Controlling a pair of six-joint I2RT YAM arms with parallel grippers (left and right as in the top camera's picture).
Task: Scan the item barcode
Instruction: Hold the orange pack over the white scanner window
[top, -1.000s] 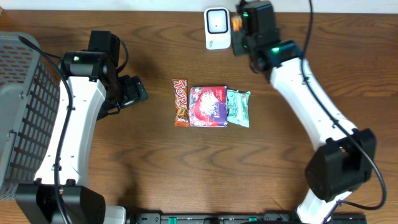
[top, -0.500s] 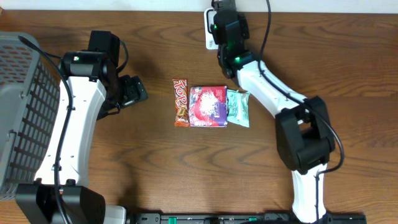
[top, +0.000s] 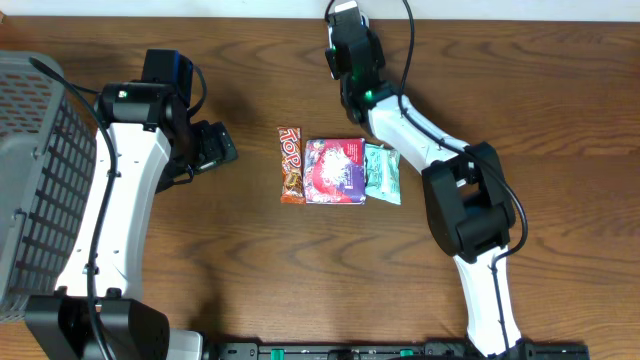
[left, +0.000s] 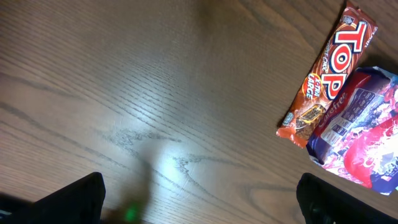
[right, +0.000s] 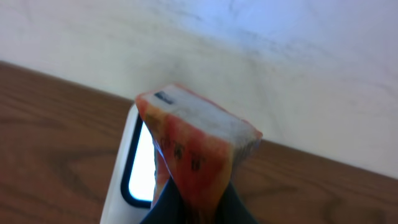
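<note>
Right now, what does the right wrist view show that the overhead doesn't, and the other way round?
Right wrist only: an orange-red packet pinched in the right pincer, held up in front of the white scanner and its window. Overhead only: the TOP bar, red-purple pack and green pack in a row, the basket at the left edge, and the left pincer. Both: the brown wooden table.

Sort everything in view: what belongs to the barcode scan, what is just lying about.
In the job: right gripper, shut on the orange packet; white scanner behind it.
Lying about: TOP bar, red-purple packet, green packet, wire basket, open left gripper.
</note>
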